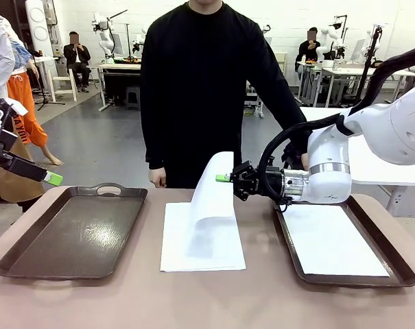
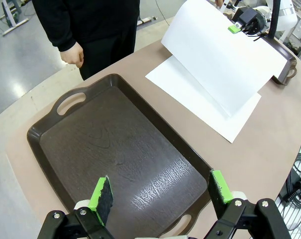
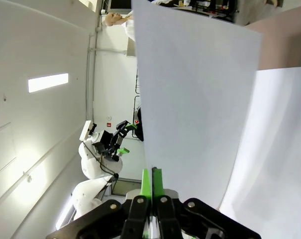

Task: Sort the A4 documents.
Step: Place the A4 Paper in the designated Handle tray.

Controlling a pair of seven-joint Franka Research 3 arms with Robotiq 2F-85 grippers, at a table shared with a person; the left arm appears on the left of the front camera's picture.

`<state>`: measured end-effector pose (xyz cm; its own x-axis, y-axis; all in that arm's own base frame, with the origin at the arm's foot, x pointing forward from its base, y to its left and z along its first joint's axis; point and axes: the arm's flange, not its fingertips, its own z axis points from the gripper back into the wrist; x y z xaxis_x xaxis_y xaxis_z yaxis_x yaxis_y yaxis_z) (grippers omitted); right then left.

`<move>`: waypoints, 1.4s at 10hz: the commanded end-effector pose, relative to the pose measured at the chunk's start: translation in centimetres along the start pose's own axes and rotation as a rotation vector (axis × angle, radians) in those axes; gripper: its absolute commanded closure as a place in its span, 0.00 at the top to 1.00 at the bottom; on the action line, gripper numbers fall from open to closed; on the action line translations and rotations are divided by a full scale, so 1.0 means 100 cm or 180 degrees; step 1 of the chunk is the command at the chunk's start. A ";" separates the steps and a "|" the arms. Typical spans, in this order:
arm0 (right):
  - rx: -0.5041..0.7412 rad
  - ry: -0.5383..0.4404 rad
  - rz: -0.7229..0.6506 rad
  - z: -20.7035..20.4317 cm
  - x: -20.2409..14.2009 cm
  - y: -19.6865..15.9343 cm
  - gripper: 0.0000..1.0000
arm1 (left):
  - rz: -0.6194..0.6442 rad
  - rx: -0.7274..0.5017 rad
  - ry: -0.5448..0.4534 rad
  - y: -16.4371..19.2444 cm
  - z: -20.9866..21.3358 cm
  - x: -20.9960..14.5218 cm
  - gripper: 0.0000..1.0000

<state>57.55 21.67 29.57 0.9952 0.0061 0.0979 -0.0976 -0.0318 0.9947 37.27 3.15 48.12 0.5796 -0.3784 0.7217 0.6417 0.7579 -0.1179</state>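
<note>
Your worktop carries two dark trays. The left tray, by the worktop's left edge, is bare. The right tray, by the right edge, has one white sheet lying flat in it, so I judge one placement done. The unsorted A4 documents lie flat at the worktop's middle, between the trays (how many sit under the top one you cannot tell). One lifted sheet curls up from that pile, its raised edge pinched in the closed jaws of the right gripper. The left gripper hovers over the left tray, jaws wide apart and holding nothing. By my reading, that lifted sheet and the pile are yet to be sorted.
</note>
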 end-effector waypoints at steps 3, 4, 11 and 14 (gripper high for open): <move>-0.0490 0.0244 0.0370 0.126 -0.038 0.049 0.01 | -0.0043 -0.0032 -0.0028 0.003 -0.002 -0.002 1.00; -0.0601 0.0250 0.0391 0.145 -0.046 0.060 0.01 | -0.0043 -0.0032 -0.0028 0.003 -0.002 -0.002 1.00; -0.1122 -0.0078 0.0212 0.260 -0.051 0.055 0.01 | -0.0043 -0.0032 -0.0028 0.003 -0.002 -0.002 1.00; -0.1328 -0.0135 0.0041 0.300 -0.052 0.045 0.01 | -0.0043 -0.0032 -0.0028 0.003 -0.002 -0.002 1.00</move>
<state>51.57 -8.10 32.32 0.9884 -0.0478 0.1441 -0.1195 0.3405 0.9326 37.26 3.07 48.18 0.5790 -0.3813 0.7207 0.6419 0.7582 -0.1145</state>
